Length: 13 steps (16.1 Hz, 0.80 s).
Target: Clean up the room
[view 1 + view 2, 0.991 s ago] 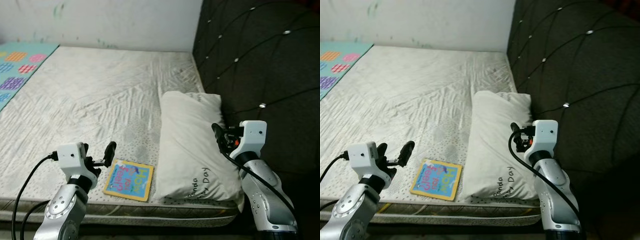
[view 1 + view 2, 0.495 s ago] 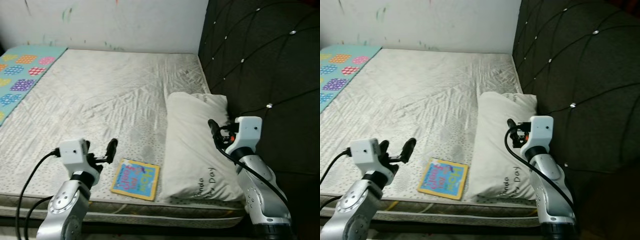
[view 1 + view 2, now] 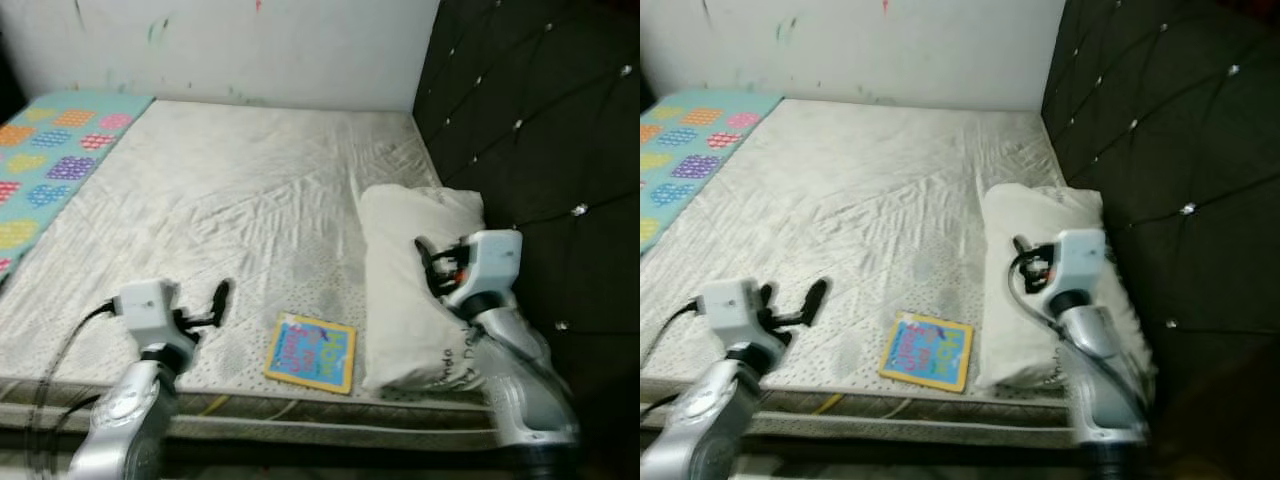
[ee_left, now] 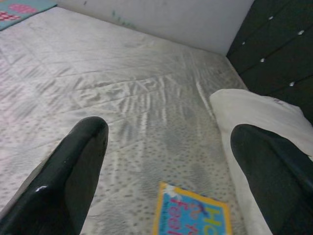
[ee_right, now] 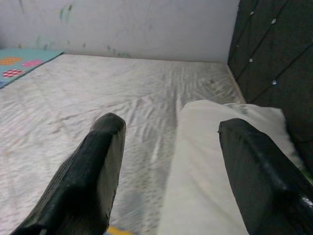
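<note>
Book (image 3: 311,351) lies untouched on the bed (image 3: 230,190) by the pillow (image 3: 420,290) — tidying apparently not begun. Left claw (image 3: 216,304) and right claw (image 3: 428,262) hover released, empty.

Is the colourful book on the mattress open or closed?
Closed. The book lies flat on the mattress beside the pillow, its cover facing up and no pages spread.

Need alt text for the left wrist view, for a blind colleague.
The left end effector, fingers open, hovers over a bare mattress, with a colourful book lying just beyond. A white pillow lies by the dark headboard.
</note>
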### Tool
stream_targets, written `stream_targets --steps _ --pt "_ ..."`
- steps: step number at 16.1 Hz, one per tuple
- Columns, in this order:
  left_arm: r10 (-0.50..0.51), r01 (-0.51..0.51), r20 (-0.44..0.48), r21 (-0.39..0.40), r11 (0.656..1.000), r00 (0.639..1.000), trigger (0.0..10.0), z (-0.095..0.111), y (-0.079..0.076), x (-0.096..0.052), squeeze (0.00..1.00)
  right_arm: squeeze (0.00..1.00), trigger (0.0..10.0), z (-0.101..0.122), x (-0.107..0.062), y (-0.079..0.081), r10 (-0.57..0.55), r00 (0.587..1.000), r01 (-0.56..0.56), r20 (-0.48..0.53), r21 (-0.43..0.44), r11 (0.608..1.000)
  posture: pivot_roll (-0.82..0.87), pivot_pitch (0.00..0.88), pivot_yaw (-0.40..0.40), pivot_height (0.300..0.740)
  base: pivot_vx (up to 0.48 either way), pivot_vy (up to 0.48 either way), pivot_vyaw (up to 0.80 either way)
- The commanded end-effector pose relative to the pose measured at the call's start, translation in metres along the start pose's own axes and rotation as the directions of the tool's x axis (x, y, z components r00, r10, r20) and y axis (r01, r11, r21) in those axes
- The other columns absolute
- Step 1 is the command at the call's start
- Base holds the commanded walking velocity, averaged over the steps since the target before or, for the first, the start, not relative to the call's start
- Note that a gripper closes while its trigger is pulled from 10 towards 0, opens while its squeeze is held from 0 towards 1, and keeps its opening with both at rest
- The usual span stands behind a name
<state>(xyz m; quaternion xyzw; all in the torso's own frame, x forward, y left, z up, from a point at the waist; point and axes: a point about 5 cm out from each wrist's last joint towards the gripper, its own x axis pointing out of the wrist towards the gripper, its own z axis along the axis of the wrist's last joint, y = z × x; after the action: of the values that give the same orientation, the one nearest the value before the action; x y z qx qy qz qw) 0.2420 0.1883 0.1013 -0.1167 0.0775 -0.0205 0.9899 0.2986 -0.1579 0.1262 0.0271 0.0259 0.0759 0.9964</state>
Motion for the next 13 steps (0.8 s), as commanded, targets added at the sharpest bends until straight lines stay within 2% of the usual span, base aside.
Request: stream_targets --steps 1,12,13 --pt "-0.023 0.023 0.008 0.005 1.000 1.000 10.0 0.0022 -0.0069 0.0029 0.00 0.00 10.0 0.0006 -0.0008 -0.0078 -0.021 1.000 0.021 -0.002 -0.013 1.000 -0.19 0.000 0.002 0.740 0.000 0.480 0.00" --pt "-0.025 0.025 0.007 0.006 1.000 1.000 10.0 0.0002 -0.0074 0.0031 0.00 0.00 10.0 -0.0020 0.0045 -0.0063 0.009 1.000 -0.010 -0.007 -0.034 0.999 -0.17 0.000 -0.012 0.740 0.000 0.480 0.00" --pt "-0.068 0.068 0.036 0.003 0.998 0.997 10.0 0.0031 -0.0100 0.0013 0.00 0.00 10.0 -0.0024 0.0046 -0.0060 0.011 1.000 -0.011 -0.008 -0.035 0.999 -0.17 0.000 -0.012 0.740 0.000 0.000 0.00"
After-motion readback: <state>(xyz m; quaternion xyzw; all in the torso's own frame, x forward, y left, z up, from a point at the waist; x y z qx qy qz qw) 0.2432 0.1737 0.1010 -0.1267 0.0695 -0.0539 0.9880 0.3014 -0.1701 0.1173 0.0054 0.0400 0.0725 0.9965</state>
